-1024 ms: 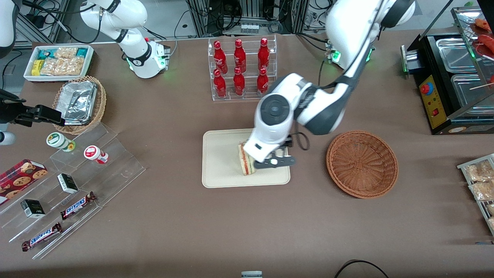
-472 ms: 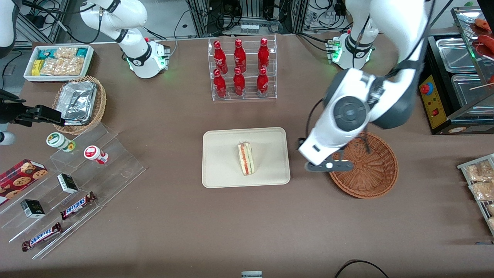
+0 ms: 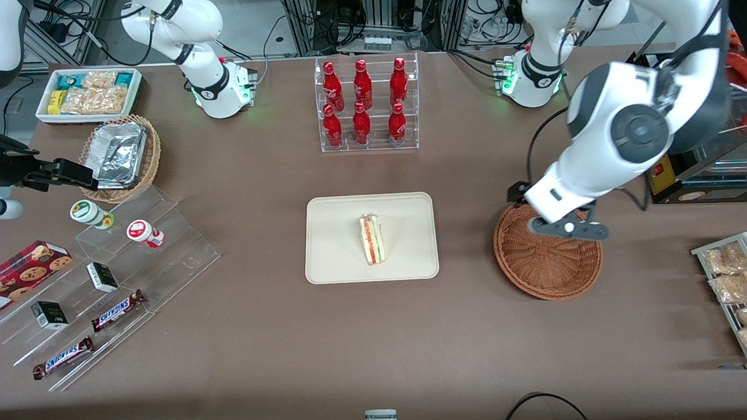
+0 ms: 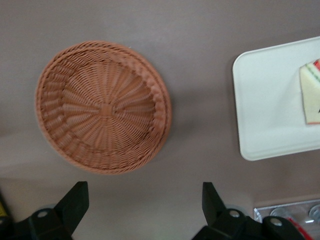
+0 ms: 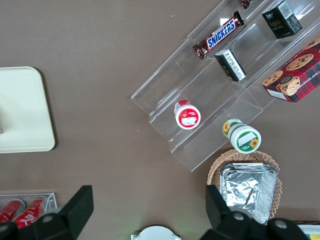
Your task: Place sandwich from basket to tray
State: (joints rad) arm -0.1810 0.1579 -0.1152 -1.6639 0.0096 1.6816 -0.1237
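Observation:
The sandwich [image 3: 372, 239], a pale wedge with red and green filling stripes, lies on the cream tray [image 3: 332, 245] at the table's middle, touched by nothing. The reddish-brown woven basket [image 3: 547, 262] stands beside the tray toward the working arm's end and holds nothing. My left gripper [image 3: 566, 228] hangs above the basket's rim, on the part farther from the front camera. In the left wrist view the gripper [image 4: 144, 205] is open with only bare tablecloth between its black fingers [image 4: 75, 200]. That view also shows the basket [image 4: 102, 107], the tray [image 4: 265, 110] and the sandwich's edge [image 4: 311, 95].
A clear rack of red bottles [image 3: 365, 105] stands farther from the camera than the tray. A black food warmer [image 3: 683, 128] and a rack of snack packets [image 3: 726, 274] flank the basket. Acrylic steps with snacks [image 3: 117, 274], a foil-lined wicker basket [image 3: 119, 157] and a white bin [image 3: 90, 93] lie toward the parked arm's end.
The gripper moved away, open, from the sandwich on the tray, rose, and swung toward the working arm's end until it hung over the basket. The sandwich stayed put.

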